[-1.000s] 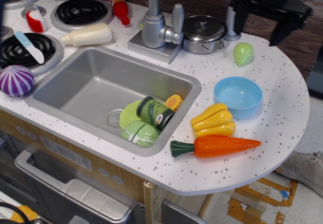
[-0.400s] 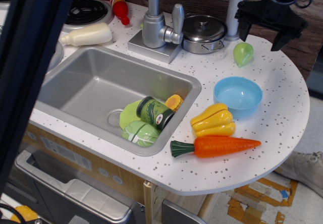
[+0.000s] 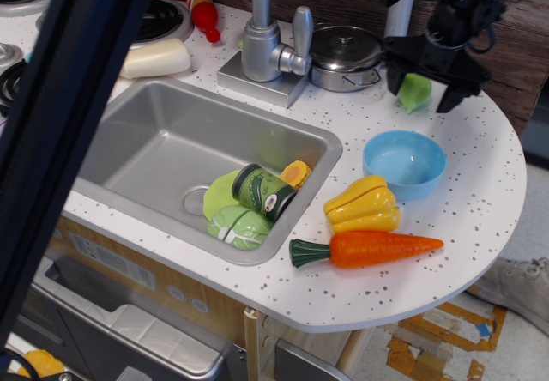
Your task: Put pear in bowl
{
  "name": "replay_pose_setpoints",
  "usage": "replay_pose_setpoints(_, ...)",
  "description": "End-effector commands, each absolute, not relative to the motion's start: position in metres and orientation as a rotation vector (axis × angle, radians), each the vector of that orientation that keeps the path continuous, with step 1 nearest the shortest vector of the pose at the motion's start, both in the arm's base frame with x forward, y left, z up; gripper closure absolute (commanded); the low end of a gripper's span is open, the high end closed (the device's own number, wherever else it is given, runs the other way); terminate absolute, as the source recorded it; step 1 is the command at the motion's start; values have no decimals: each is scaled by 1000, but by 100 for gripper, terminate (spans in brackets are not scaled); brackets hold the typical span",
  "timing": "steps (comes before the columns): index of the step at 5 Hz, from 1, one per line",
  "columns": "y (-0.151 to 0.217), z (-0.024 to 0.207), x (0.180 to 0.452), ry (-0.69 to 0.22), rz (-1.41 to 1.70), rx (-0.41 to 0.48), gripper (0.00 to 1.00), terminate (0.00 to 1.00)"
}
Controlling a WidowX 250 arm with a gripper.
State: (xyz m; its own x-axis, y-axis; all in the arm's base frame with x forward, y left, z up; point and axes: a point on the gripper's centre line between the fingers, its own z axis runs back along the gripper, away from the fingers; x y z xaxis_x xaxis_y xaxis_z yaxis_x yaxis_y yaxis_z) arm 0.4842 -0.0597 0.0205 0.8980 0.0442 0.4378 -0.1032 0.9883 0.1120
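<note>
The black gripper (image 3: 426, 85) is hanging over the back right of the counter with its two fingers spread wide apart, one tip at either side of the light-green pear (image 3: 414, 93), which is lying on the speckled countertop (image 3: 480, 184) just right of the lidded steel pot (image 3: 346, 55) and behind the light-blue bowl (image 3: 405, 165). The fingers are straddling the fruit but are not yet closing on it; whether either tip is touching it cannot be told.

The pear is looking like a small hollow plastic toy: light, rigid and smooth, so it is probably going to slip or roll if pinched off-centre. Taking it across its rounded, widest part, with the fingers low around it, seems the safest hold; the tapered end would likely squirt out.

Compared with the frame from a moment ago, the gripper is now lower and further left, covering part of the pear instead of hovering to its upper right. The pear and bowl are sitting where they were.
</note>
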Motion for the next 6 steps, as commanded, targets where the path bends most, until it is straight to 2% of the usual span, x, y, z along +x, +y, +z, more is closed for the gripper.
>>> replay_pose_setpoints(1, -52, 34, 503, -529, 56, 97, 0, 0)
replay_pose_setpoints(2, -49, 27, 509, -534, 48, 78, 0, 0)
replay_pose_setpoints(3, -53, 33, 507, -511, 66, 86, 100, 0)
replay_pose_setpoints(4, -54, 53, 497, -461, 85, 102, 100, 0)
replay_pose_setpoints(5, -55, 86, 491, -404, 113, 132, 100, 0)
replay_pose_setpoints(6, -66, 117, 474, -384, 158, 233, 100, 0)
